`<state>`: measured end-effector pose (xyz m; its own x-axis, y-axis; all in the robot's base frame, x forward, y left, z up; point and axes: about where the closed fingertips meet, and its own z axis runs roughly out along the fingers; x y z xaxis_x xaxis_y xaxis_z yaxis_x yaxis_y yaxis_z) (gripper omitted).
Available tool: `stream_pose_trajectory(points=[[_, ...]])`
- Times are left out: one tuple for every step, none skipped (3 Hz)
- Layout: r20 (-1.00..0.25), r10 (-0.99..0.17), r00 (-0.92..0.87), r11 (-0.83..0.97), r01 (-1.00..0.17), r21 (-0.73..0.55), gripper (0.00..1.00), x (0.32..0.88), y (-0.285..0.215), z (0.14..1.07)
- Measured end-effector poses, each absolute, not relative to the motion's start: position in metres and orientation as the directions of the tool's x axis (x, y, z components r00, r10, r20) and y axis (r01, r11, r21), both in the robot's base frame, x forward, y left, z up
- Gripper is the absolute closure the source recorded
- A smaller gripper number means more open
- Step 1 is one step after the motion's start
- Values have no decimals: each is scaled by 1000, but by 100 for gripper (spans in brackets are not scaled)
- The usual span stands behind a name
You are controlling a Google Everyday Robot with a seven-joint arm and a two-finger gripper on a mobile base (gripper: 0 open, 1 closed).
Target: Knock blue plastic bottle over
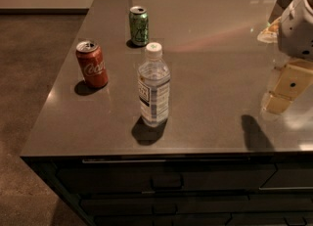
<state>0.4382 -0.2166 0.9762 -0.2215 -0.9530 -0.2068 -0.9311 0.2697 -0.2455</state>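
The blue plastic bottle [154,85] stands upright just left of the middle of the frame, toward the near edge of the dark counter [215,49]. Its white cap is on top and its long axis is vertical. The end effector [279,100] hangs at the right edge of the frame, at about the bottle's mid-height in the picture, below the arm's white housing [298,24]. From there the bottle lies directly to the left, with a wide stretch of bare counter between them, so the two are well apart and not touching. I judge that the coming move is a sideways sweep to the left, best meeting the bottle high on its body or near the cap, where a push would tip it and not just slide it. How far open the end effector is cannot be told from this view. Nothing can be seen in its grip, and it touches none of the containers. It seems to hover above the counter, since a separate dark shadow [254,132] lies below it and to the left. The red Coca-Cola can [92,64] stands at left-centre, beyond the bottle on the same line. The green soda can [139,25] stands at upper-centre left, further back. Both are upright and apart from the bottle, but a long push could carry the falling bottle toward the red one.
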Motion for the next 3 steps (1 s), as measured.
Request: stream_pose_trajectory(points=[[-208, -953, -221, 270, -931, -247, 0, 438, -216, 977], [-287, -939, -189, 256, -942, -219, 0, 448, -194, 977], [-430, -896, -109, 196, -967, -164, 0, 461, -137, 977]])
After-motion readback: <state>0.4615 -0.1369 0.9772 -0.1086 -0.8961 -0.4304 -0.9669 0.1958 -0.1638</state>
